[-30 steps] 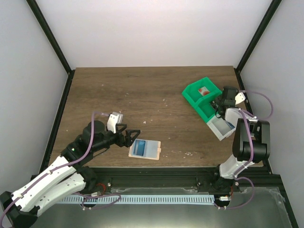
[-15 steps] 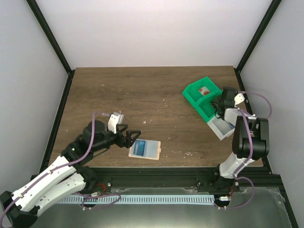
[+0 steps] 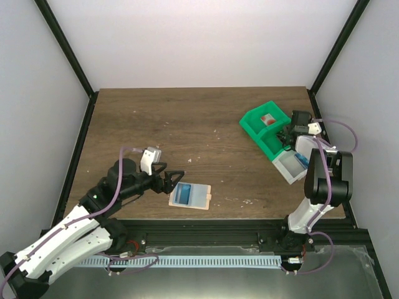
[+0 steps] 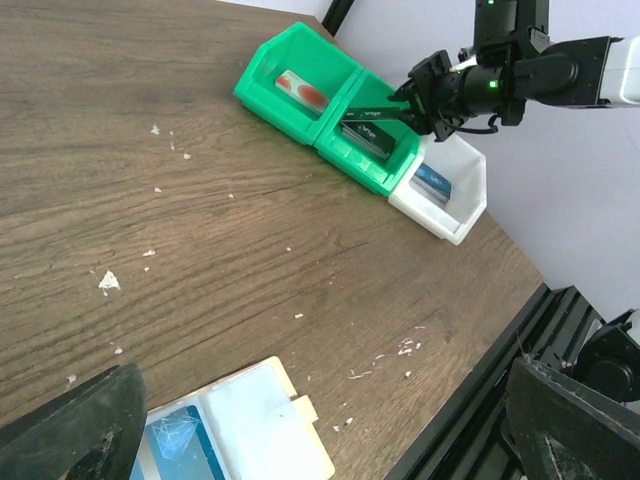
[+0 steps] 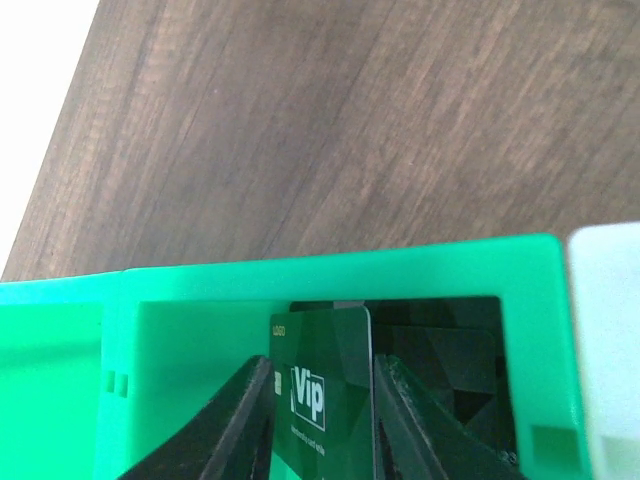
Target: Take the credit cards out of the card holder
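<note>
Wooden table (image 3: 187, 118), left hand (image 3: 176, 179) spread beside card holder (image 3: 191, 195), right hand (image 5: 322, 375) flanking dark card (image 5: 330, 340), grip unclear

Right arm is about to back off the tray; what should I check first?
1. Dark card inside the middle green bin: ok.
2. Right gripper free of that card: cannot tell, its fingers flank it closely.
3. Left gripper open: ok.
4. Holder lying flat and open: ok.
5. Holder emptied: not ok, a blue card remains inside.
</note>
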Controlling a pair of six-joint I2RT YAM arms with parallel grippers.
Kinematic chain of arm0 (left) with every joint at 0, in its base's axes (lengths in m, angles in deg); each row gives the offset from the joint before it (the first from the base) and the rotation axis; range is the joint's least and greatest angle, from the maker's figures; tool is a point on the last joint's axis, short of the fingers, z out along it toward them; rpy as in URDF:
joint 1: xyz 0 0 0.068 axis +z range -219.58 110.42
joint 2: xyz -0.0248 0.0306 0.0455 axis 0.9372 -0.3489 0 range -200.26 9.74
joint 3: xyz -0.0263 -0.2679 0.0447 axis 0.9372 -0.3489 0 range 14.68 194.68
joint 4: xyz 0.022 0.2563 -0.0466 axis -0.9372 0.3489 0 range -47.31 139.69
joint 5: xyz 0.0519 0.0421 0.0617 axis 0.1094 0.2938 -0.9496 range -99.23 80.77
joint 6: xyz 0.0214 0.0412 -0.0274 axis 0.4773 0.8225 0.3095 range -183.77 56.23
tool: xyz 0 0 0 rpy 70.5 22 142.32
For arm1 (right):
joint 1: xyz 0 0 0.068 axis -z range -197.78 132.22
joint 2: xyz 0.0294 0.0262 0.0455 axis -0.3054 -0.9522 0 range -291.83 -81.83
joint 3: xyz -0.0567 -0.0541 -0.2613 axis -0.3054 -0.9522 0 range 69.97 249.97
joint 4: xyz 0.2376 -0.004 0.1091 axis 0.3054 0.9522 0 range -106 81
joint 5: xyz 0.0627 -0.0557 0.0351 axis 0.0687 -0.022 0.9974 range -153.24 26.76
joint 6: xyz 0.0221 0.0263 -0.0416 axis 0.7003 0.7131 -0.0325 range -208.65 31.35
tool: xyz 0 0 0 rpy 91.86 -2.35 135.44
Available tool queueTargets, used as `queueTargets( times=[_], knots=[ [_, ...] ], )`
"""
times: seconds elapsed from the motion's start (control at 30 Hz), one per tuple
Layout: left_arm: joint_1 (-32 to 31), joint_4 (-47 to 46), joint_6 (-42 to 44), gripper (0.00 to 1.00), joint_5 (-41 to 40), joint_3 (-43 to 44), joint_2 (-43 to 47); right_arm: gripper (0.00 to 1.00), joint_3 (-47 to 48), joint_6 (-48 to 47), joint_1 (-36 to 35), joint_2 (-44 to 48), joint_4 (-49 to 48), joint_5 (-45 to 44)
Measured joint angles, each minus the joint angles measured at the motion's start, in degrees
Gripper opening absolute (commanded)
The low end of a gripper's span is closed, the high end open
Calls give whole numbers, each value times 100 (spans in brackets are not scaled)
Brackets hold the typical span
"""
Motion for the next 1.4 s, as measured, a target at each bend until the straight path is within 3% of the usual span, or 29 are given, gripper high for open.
queueTargets(
  times=[0.47, 0.7, 1.17, 1.4],
  knots=[
    [0, 57, -59, 100, -184, 0, -317, 36, 977, 435, 0, 79, 1843, 57],
    [0, 118, -297, 98, -157, 0, -804, 37, 957, -83, 2, 378, 2105, 424],
    [2, -883, -1473, 83, 72, -922, -1537, 37, -553, -2055, -107, 1775, 1235, 2970],
    [2, -1370, -1847, 84, -52, -1316, -2011, 37, -1233, -2463, -374, 2662, 920, 3980]
  ],
)
